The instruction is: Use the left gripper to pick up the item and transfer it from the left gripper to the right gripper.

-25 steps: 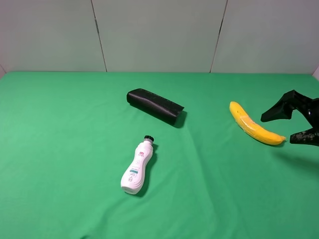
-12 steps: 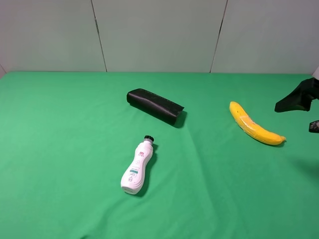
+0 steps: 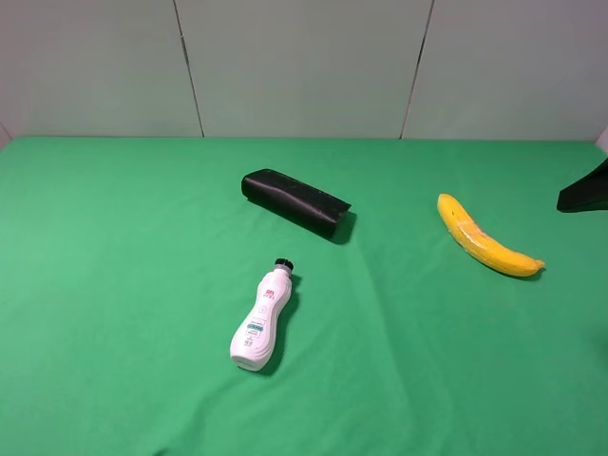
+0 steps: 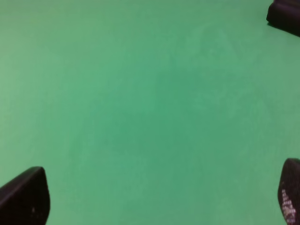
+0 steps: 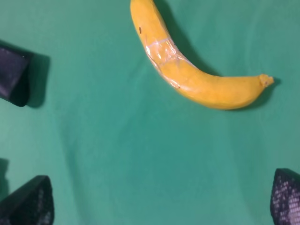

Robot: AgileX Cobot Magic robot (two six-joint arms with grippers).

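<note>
The item, a curved yellow banana (image 3: 484, 245), lies flat on the green cloth at the right, with nothing touching it. In the right wrist view the banana (image 5: 187, 70) sits well ahead of my right gripper (image 5: 157, 201), whose jaws stand wide open and empty. From the exterior high view only one black finger (image 3: 584, 193) of that gripper shows at the right edge, apart from the banana. My left gripper (image 4: 157, 199) is open over bare cloth, holding nothing, and does not appear in the exterior high view.
A long black case (image 3: 296, 202) lies at the table's middle back; its corner shows in the left wrist view (image 4: 285, 16) and the right wrist view (image 5: 11, 75). A white bottle (image 3: 262, 318) with a black cap lies nearer the front.
My right gripper has drawn back to the right, away from the banana, and has mostly left the exterior high view. The banana, case and bottle have not moved.
</note>
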